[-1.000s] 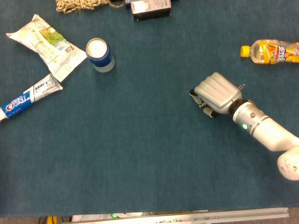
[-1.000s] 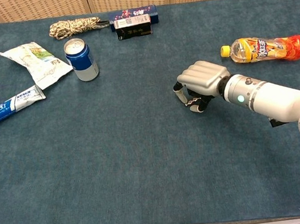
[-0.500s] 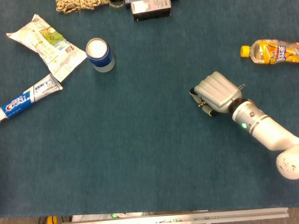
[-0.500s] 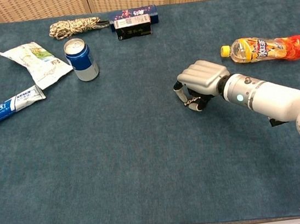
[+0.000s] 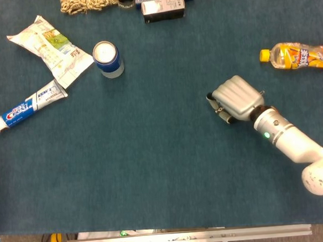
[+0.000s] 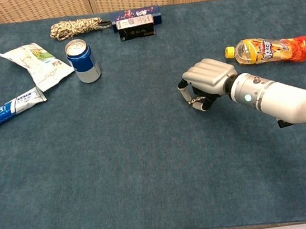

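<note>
The bottle of orange drink lies on its side on the blue cloth, well right of centre (yellow cap pointing left), its bright printed label facing up, near the right hand.

A: Where does the right hand sit on the desk?

B: Right of centre in the frame, with the bottle lying on its side up and to the right of it, close by, near the right edge.

A: And the left half?

B: The can stands upright in the upper left. The packet lies just left of it, and the toothpaste tube lies below the packet, touching its lower edge. Along the top edge, the rope sits left of the two boxes.
</note>
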You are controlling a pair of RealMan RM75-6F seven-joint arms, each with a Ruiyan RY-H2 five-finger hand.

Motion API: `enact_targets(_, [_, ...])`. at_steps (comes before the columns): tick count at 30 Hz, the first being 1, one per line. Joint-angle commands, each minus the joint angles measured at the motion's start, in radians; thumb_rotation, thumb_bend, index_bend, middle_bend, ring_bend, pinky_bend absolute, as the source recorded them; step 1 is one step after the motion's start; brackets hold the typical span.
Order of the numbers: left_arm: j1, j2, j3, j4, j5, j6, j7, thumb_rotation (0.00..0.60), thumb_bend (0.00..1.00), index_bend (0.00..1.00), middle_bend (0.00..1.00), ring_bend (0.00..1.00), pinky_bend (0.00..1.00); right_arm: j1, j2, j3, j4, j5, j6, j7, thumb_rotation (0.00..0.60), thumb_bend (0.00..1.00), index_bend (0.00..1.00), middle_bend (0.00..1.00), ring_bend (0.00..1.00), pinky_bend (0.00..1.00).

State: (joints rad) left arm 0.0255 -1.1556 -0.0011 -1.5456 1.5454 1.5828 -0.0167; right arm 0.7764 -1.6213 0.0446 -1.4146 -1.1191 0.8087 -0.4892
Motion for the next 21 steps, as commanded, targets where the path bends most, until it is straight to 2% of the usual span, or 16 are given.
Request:
enact_targets(1, [0.0, 0.0, 0.0, -0.001, 0.0, 0.0, 0.001, 0.6, 0.17, 0.0, 0.0, 0.0, 0.0, -0.011, 0.017, 0.001, -0.018, -0.02, 0.02, 0.024, 0.6, 0.38, 0.65, 0.99, 1.0, 1.0])
enact_targets(12, [-0.004, 0.002, 0.0, -0.01, 0.012, 0.003, 0.012, 0.6, 0.17, 0.0, 0.0, 0.0, 0.0, -0.078, 0.126, 0.019, -0.129, -0.141, 0.144, 0.186, 0.6, 0.38, 0.7, 1.0, 1.0, 1.0])
enact_targets(21, [-0.004, 0.005, 0.005, -0.022, 0.022, 0.004, 0.026, 0.6, 0.17, 0.0, 0.0, 0.0, 0.0, -0.132, 0.217, 0.014, -0.172, -0.203, 0.216, 0.267, 0.6, 0.38, 0.71, 1.0, 1.0, 1.0])
